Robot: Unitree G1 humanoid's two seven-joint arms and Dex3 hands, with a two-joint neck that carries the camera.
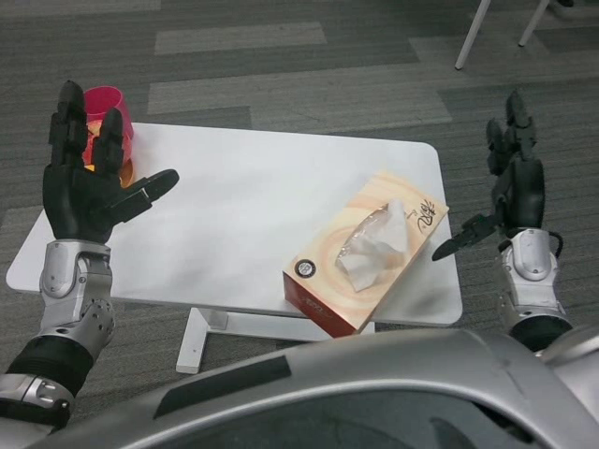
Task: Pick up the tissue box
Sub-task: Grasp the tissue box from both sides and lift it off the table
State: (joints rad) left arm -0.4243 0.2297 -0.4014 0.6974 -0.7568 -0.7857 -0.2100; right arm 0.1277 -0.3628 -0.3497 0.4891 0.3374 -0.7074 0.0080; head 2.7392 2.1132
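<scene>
Robot hands raised, fingers spread, holding nothing.
Left robot hand (89, 182) hovers over the surface (243, 201); right robot hand (513, 182) hangs beside its right edge; tissue box (367, 251) lies at the near right corner.

Left hand (89, 182), at nine o'clock: black, many-fingered, with blocky segmented fingers and a broad matte palm. It joins a silver metallic forearm (75, 290) with a ribbed wrist cuff and a black band lower down. Right hand (513, 182), at three o'clock: the same black build, on a silver forearm (529, 281) bearing a small round fastener.
</scene>
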